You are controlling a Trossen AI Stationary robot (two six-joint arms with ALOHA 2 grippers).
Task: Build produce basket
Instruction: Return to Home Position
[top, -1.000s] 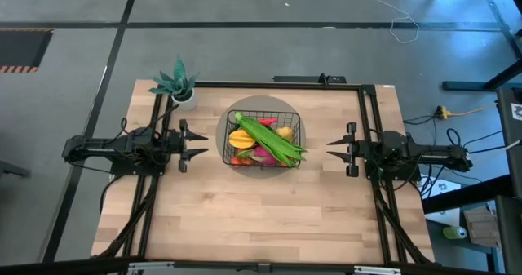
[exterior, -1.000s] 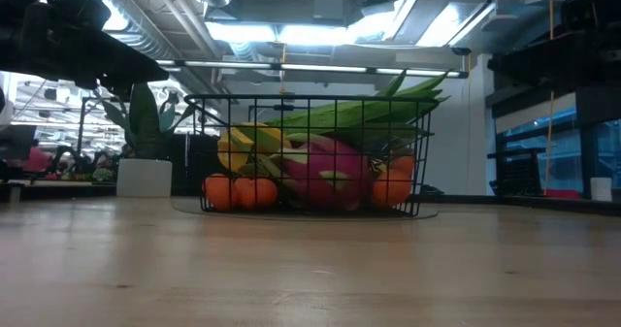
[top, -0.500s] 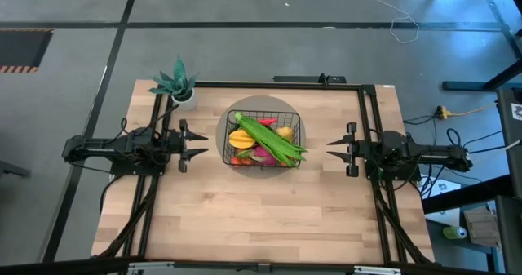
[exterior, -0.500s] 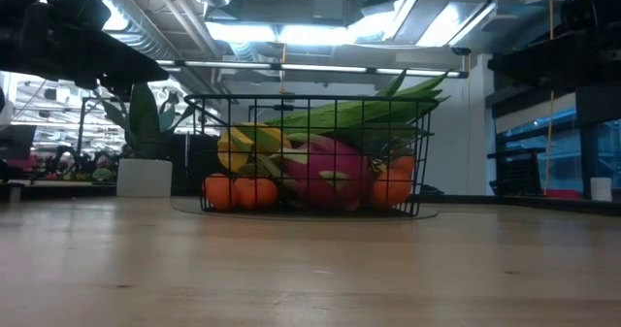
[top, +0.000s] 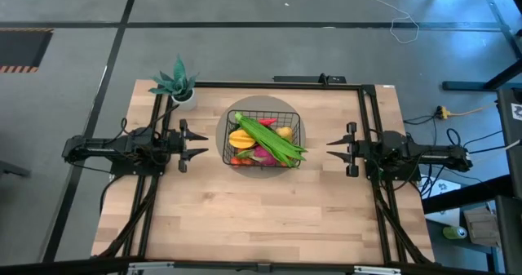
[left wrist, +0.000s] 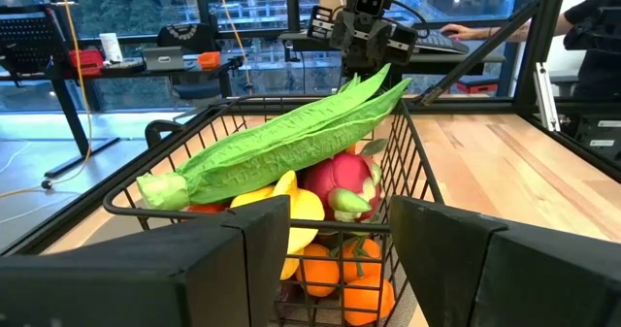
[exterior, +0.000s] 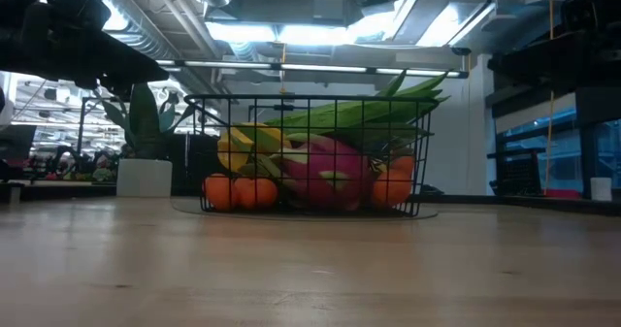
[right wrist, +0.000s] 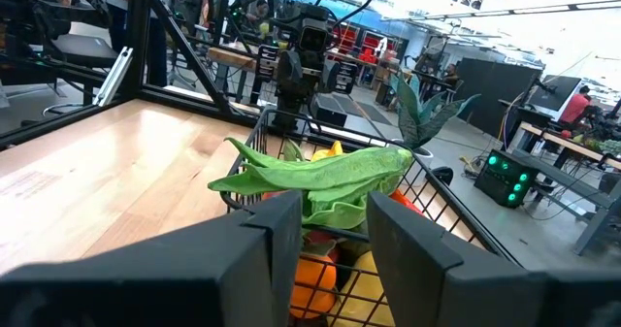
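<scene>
The black wire basket (top: 261, 141) stands on a grey round mat at the table's middle, toward the far edge. It holds produce: a long green leafy bundle (top: 272, 139) lying across the top, a pink dragon fruit (exterior: 328, 172), yellow fruit (left wrist: 299, 211) and orange tomatoes (exterior: 236, 190). My left gripper (top: 201, 144) is open and empty, left of the basket. My right gripper (top: 333, 148) is open and empty, right of it. Both point level at the basket, clear of it.
A small white pot with a teal plant (top: 179, 85) stands at the far left, beyond the left gripper. Dark rails (top: 371, 128) run along the table's left, right and far sides. The near half of the wooden table (top: 261, 218) is bare wood.
</scene>
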